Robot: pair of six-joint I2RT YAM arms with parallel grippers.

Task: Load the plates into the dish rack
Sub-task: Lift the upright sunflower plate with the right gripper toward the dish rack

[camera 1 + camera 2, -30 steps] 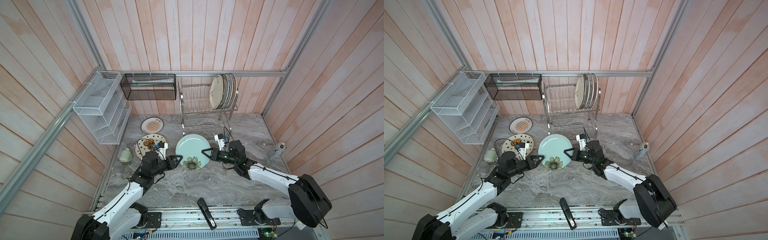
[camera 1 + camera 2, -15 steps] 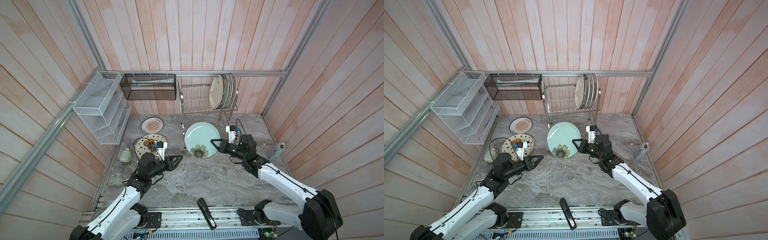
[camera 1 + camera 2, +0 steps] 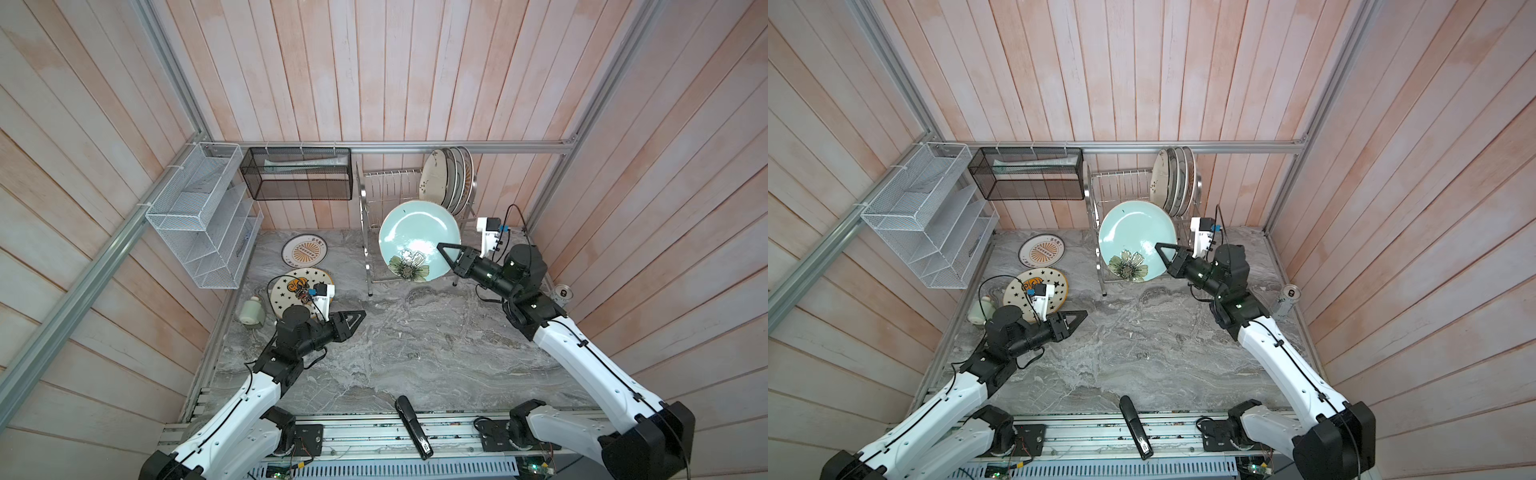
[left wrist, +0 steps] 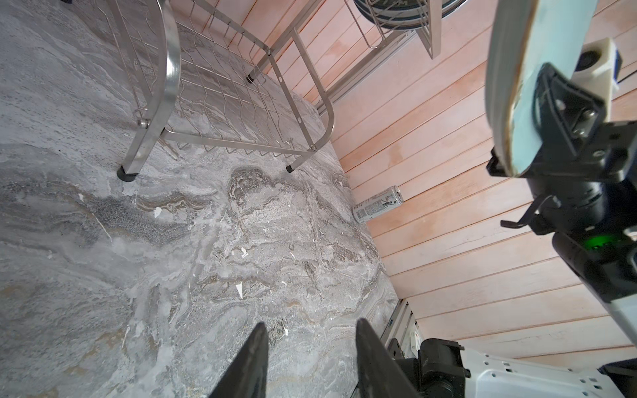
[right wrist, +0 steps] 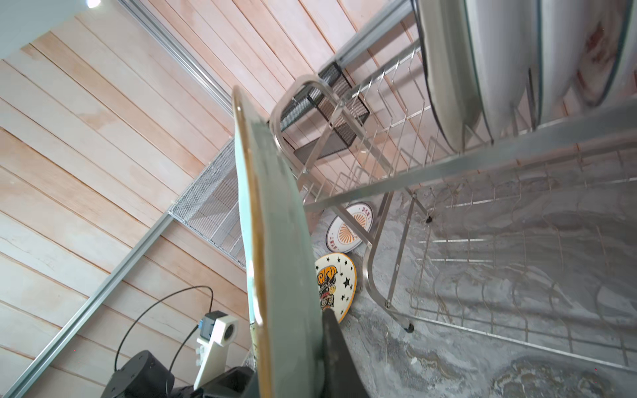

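My right fingers (image 3: 456,258) are clamped on the right-hand rim of the pale green plate (image 3: 415,228). They hold it tilted, clear of the worktop (image 3: 415,345), in front of the dish rack (image 3: 384,185). Several plates (image 3: 446,183) stand in the right end of the upper tier, just behind the one I carry. The rack's front rail and arched side frame lie between my plate and the slots. My left fingers (image 4: 253,355) are part open, with nothing between them, above the bare worktop. Behind my left wrist the star plate (image 3: 286,286) and the sunburst plate (image 3: 304,250) lie flat. A can (image 3: 563,293) stands by the wall near my right arm.
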